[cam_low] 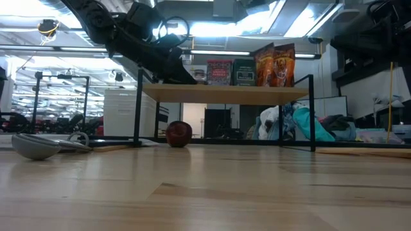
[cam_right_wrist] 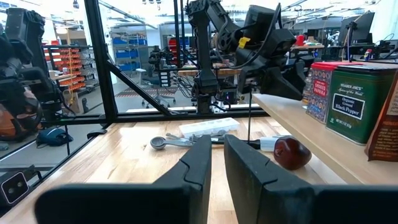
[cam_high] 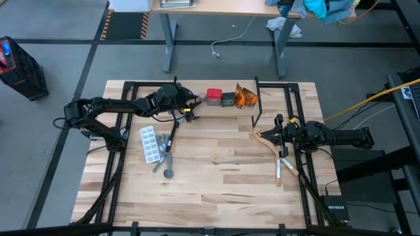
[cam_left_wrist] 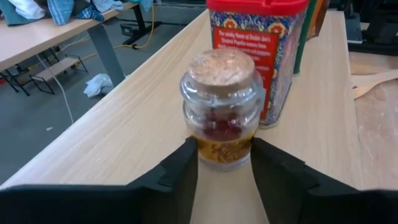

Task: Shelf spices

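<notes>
the left gripper (cam_left_wrist: pixel 224 171) is reaching over the shelf (cam_high: pixel 262 99) at the table's far side, its fingers (cam_left_wrist: pixel 180 171) sitting on either side of a small cork-topped glass jar (cam_left_wrist: pixel 221 109); whether they are pressing it i cannot tell. the jar is standing on the plank just left of the red spice tin (cam_high: pixel 214 96), then the dark pepper tin (cam_high: pixel 228 99) and orange packets (cam_high: pixel 246 98). the right gripper (cam_high: pixel 281 134) is held well above the table at the right, fingers nearly together, empty.
</notes>
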`<act>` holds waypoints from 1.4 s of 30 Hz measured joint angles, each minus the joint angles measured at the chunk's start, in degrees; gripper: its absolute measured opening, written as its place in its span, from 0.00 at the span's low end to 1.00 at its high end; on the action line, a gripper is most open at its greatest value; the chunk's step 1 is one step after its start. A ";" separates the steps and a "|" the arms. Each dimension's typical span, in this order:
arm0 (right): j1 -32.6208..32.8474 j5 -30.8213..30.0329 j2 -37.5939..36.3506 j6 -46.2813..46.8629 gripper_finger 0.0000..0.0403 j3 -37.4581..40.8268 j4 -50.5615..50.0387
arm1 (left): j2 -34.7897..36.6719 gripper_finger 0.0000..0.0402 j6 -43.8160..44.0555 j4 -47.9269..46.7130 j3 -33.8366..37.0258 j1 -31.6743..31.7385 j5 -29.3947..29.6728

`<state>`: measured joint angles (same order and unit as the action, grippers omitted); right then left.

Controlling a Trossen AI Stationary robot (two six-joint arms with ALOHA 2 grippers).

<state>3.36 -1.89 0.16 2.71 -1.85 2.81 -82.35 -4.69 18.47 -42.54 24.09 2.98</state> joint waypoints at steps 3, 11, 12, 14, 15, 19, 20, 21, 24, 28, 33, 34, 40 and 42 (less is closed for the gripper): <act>0.01 0.00 0.00 0.01 0.13 0.00 0.01 | 0.00 0.31 0.02 -0.10 0.00 -0.15 -0.01; -0.01 0.00 0.00 0.00 0.13 0.00 0.02 | 0.22 0.36 3.12 1.13 0.00 -0.19 0.55; -0.01 0.00 0.00 0.01 0.13 0.00 0.02 | 0.22 0.39 3.82 1.75 0.00 -0.19 0.65; 0.00 0.00 0.00 0.00 0.13 0.00 0.02 | 0.22 0.46 3.79 3.17 0.00 -0.15 0.99; 0.01 0.00 0.00 -0.01 0.13 0.00 0.02 | 0.22 0.50 3.34 4.09 0.00 -0.15 1.06; 0.00 0.00 0.00 0.00 0.13 0.00 0.02 | 0.22 0.65 2.00 6.35 0.00 -0.10 1.04; 0.00 0.00 -0.02 -0.01 0.13 0.00 0.02 | 0.22 0.68 1.79 6.89 0.00 -0.08 1.05; -0.01 0.00 -0.02 -0.02 0.13 0.00 0.02 | 0.22 0.71 1.70 7.33 0.00 -0.08 1.05; -0.01 0.00 0.00 -0.02 0.13 0.00 0.02 | 0.22 0.78 0.97 7.30 -0.31 0.03 1.03; 0.02 0.00 -0.01 -0.02 0.13 0.00 0.02 | 0.20 0.82 -0.37 7.29 -2.10 0.31 -0.79; 0.02 0.00 -0.01 0.00 0.13 0.00 0.02 | 0.20 0.82 0.00 1.16 -4.98 1.27 -2.01; 0.00 0.00 0.00 -0.01 0.13 0.00 0.02 | 0.20 0.82 0.00 0.03 -5.38 1.41 -2.20; 0.00 0.00 0.00 -0.01 0.13 0.00 0.02 | -0.12 0.82 0.16 -1.51 -5.90 1.54 -3.52; -0.01 0.00 0.00 0.01 0.13 0.00 0.02 | -0.88 0.82 0.28 -1.45 -5.95 1.56 -4.06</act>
<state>3.36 -1.89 0.16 2.72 -1.85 2.83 -83.23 -4.41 17.02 -48.50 25.65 -1.08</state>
